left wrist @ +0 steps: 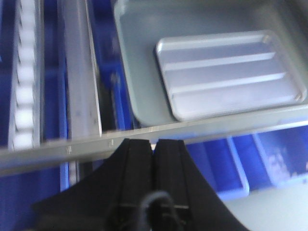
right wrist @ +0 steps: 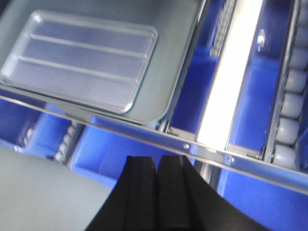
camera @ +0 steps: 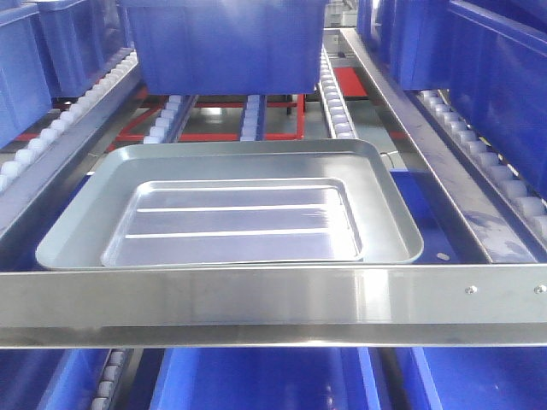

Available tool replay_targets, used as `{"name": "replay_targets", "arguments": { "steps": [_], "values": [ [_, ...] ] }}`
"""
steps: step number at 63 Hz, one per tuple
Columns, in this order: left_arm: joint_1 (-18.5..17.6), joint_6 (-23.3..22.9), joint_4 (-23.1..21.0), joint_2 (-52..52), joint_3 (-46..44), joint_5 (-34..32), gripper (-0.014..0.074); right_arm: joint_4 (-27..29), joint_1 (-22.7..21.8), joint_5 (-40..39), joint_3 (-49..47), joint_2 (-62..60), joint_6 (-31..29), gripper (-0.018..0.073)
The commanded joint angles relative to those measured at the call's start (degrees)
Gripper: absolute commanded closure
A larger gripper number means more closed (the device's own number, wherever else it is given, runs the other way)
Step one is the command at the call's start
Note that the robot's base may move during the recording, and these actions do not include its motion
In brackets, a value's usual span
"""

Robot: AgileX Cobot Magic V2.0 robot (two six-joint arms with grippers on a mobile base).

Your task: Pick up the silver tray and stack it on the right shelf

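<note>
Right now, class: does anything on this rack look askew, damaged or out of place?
Nothing looks damaged or spilled. The silver tray sits slightly skewed to the front rail. Both grippers, left and right, hang shut and empty.

both wrist views are blurred; blue bin cut off by top edge.

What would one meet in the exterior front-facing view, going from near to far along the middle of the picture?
Front rail of the rack → silver tray → the red frame seen below the rollers → the blue bin at the back.
</note>
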Motion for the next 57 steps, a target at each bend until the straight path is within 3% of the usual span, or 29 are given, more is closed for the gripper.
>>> {"name": "replay_targets", "arguments": {
  "steps": [1,21,57],
  "values": [
    [-0.35,1.27,0.4,-6.18,-1.47,-3.57,0.0688,-0.97,-0.11,-4.0,-1.0,-7.21,-0.66,0.0505],
    [-0.35,1.27,-0.23,-24.01,-1.47,-3.57,0.0688,-0.97,-0.11,-3.93,-1.0,-27.94,-0.66,0.0505],
    [-0.35,1.27,-1.3,-23.93,-1.38,-3.55,0.0688,-0.97,-0.11,-3.97,-1.0,-28.18,-0.66,0.0505]
  ]
}}
